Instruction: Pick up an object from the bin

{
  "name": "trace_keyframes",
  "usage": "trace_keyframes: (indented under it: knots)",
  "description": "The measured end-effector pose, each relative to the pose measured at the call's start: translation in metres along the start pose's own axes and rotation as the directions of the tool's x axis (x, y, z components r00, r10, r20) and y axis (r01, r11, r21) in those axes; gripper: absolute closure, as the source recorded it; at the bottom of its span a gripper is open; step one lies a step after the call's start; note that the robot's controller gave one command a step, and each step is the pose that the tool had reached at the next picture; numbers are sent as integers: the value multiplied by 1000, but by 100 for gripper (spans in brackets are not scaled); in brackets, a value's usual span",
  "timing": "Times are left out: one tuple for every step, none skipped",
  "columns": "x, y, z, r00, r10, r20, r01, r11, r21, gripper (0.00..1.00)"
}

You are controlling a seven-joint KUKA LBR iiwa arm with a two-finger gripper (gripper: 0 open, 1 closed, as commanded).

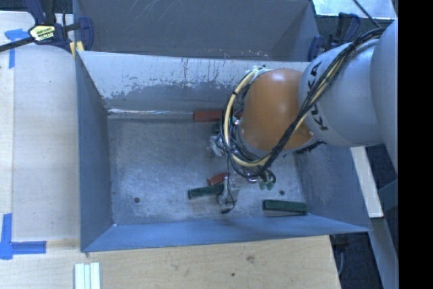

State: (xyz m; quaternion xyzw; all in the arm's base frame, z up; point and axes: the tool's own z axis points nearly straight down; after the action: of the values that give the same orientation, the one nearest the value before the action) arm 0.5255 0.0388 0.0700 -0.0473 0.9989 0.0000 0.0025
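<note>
Gripper [228, 203] sat low near the bin's [95, 145] front edge, right at the dark green stick [201, 193]; couldn't tell whether it was clenched. I'd centre on the stick, avoiding the small red piece [218, 179].

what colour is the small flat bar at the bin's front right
It's a dark green flat bar, best seen in the camera view.
</note>
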Motion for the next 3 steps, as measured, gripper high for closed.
trace_keyframes:
  knots:
    - [22,10,-8,999,47,-4,-47,999,0,100]
    - [22,10,-8,999,47,-4,-47,999,-1,100]
    - [22,10,-9,999,47,-4,-47,999,0,100]
